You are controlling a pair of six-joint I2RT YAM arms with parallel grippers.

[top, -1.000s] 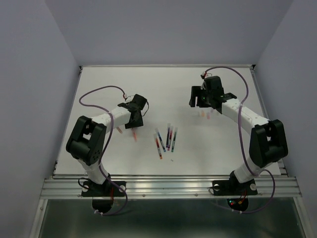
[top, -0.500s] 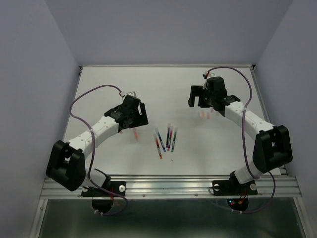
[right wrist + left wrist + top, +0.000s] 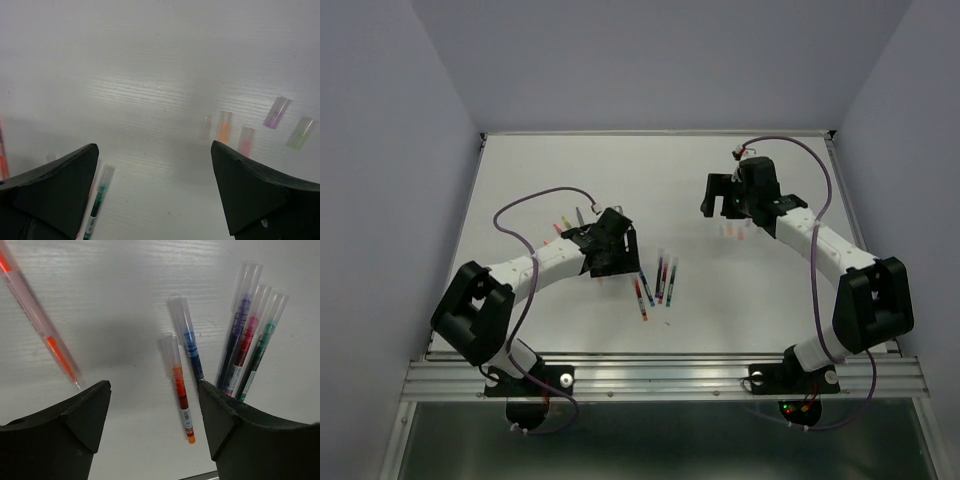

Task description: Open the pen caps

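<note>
Small labels (image 3: 186, 416) on the pens (image 3: 192, 347) look too blurred to read.

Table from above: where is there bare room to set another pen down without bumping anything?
Bare: the far strip of the table behind both arms, and the near patch between the pens and the right arm. Crowded: the middle, where pens lie by the left gripper, and beside the right gripper, where loose pen caps lie.

White tabletop (image 3: 550, 165), matte; fine horiz. grain visible in wrist views, soft grey shadows. Thin metal trim (image 3: 863, 240) along R edge. Ribbed aluminium rail (image 3: 660, 378) across near edge. L wall (image 3: 390, 150), back wall (image 3: 660, 60), R wall (image 3: 910, 120): all plain pale lavender-grey. Dark grey-green surface (image 3: 670, 440) below rail. Light even, diffuse, no hard glare.
</note>
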